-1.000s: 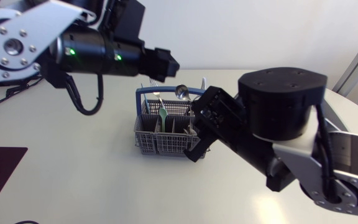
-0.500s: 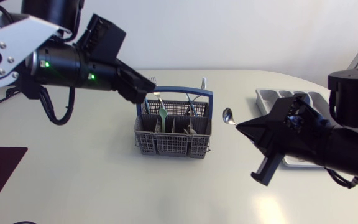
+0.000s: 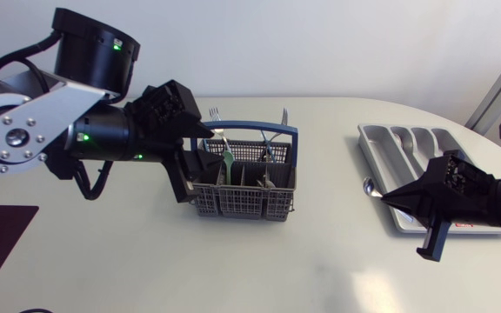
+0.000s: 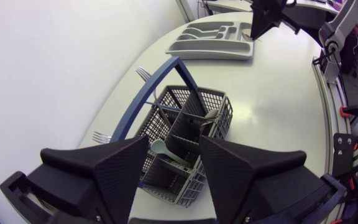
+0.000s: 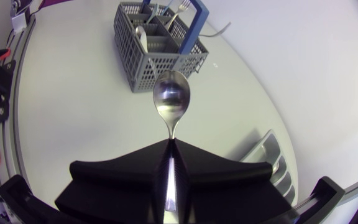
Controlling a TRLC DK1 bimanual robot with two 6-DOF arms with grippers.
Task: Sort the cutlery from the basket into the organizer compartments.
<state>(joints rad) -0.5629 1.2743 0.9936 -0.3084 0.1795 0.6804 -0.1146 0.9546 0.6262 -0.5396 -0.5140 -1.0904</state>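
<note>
**Right claw [image 5: 170, 142] grips spoon [image 5: 171, 96] beside organizer [image 3: 379, 146]**

Handle mostly buried between pressed fingers, bowl just beside the organizer's edge. Left claw [image 4: 174, 145], fingers spread, hangs over the basket [image 4: 219, 116], a green utensil [image 4: 159, 149] half sunk inside.

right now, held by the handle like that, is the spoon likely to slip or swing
Probably stiff: the spoon sticks straight out of the right gripper with no sag. Its polished metal looks slippery, and with only the thin handle pinched, the bowl-heavy end could pivot if bumped.
</note>
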